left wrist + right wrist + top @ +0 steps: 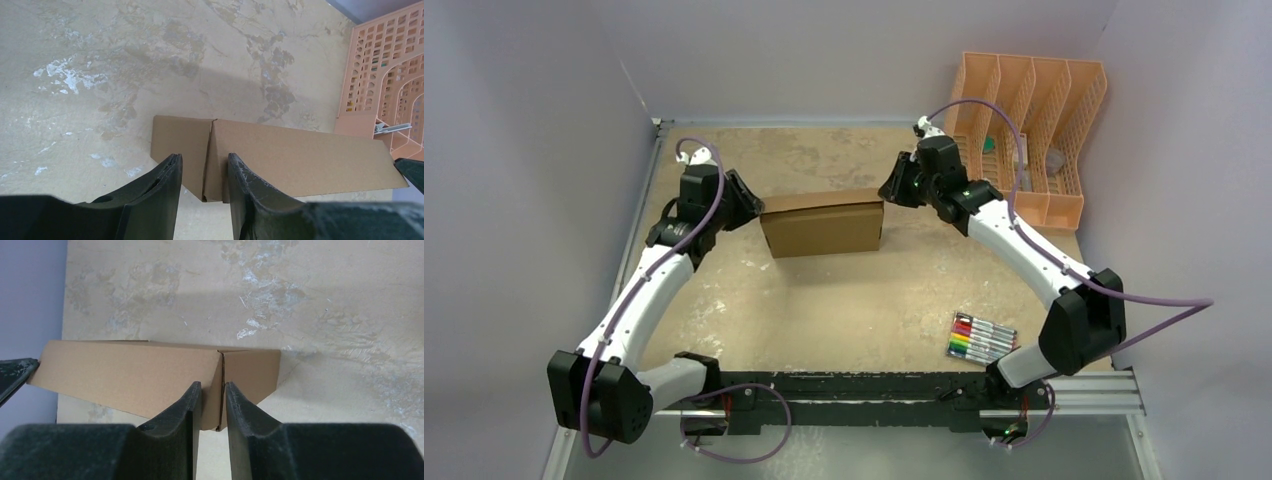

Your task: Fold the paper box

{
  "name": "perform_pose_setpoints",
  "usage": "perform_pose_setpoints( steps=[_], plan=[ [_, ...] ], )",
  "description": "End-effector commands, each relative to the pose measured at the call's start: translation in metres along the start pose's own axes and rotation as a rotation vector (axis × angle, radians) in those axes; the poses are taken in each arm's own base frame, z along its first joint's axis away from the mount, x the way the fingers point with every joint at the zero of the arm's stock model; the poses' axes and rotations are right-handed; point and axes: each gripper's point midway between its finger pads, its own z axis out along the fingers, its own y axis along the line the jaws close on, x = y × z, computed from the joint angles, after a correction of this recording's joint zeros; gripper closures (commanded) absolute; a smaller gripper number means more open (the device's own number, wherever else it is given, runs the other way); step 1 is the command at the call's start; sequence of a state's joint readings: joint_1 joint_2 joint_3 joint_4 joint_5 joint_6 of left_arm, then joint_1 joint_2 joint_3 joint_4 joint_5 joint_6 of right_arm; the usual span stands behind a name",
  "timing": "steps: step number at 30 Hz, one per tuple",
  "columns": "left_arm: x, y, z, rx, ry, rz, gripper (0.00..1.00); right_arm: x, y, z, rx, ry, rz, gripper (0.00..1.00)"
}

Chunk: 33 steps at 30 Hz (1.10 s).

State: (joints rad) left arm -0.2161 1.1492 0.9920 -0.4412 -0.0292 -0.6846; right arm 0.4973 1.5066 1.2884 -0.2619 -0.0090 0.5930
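Note:
The paper box [824, 228] is a shallow brown cardboard box, folded up and resting mid-table with its lid down. My left gripper [752, 207] is at its left end. In the left wrist view its jaws straddle the box's [300, 155] near corner, and the left gripper [205, 157] is open, with a gap beside the left finger [167, 175]. My right gripper [890, 190] is at the right end. In the right wrist view the right gripper [213, 385] is part open at the corner edge of the box [130, 375], with a finger to each side.
A peach slotted organizer [1029, 130] stands at the back right, close behind my right arm, and its wall [385, 75] shows in the left wrist view. A bundle of markers [981, 338] lies at the front right. Grey walls enclose the table.

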Motion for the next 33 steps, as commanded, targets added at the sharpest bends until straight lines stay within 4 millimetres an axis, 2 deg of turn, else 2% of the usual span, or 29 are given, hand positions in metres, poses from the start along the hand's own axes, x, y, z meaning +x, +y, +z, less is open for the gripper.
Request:
perform_pose_setpoints(
  steps=[1, 7, 12, 15, 20, 26, 29, 31, 33],
  plan=[
    [0.036, 0.024, 0.005, -0.049, 0.107, 0.05, 0.61, 0.057, -0.029, 0.003, 0.043, 0.182, -0.059, 0.74],
    [0.055, 0.039, 0.01, -0.079, 0.152, 0.06, 0.59, 0.084, -0.039, 0.015, -0.007, 0.231, -0.139, 0.72],
    [0.084, 0.053, 0.016, -0.083, 0.206, 0.041, 0.59, 0.125, -0.062, 0.025, -0.007, 0.319, -0.181, 0.71],
    [0.102, 0.065, 0.019, -0.098, 0.231, 0.029, 0.61, 0.145, -0.077, 0.03, 0.007, 0.345, -0.185, 0.71],
    [0.122, 0.08, 0.026, -0.118, 0.254, 0.023, 0.7, 0.176, -0.099, 0.036, 0.026, 0.399, -0.188, 0.71],
    [0.146, 0.093, 0.037, -0.131, 0.271, -0.035, 0.71, 0.215, -0.123, 0.041, 0.068, 0.522, -0.167, 0.71],
    [0.154, 0.095, 0.042, -0.125, 0.282, -0.05, 0.75, 0.22, -0.122, 0.041, 0.055, 0.545, -0.172, 0.73],
    [0.149, 0.088, 0.044, -0.097, 0.279, -0.043, 0.76, 0.206, -0.108, 0.041, -0.001, 0.511, -0.191, 0.74],
    [0.137, 0.076, 0.046, -0.059, 0.257, -0.034, 0.77, 0.183, -0.086, 0.041, -0.071, 0.452, -0.203, 0.73]
  ],
)
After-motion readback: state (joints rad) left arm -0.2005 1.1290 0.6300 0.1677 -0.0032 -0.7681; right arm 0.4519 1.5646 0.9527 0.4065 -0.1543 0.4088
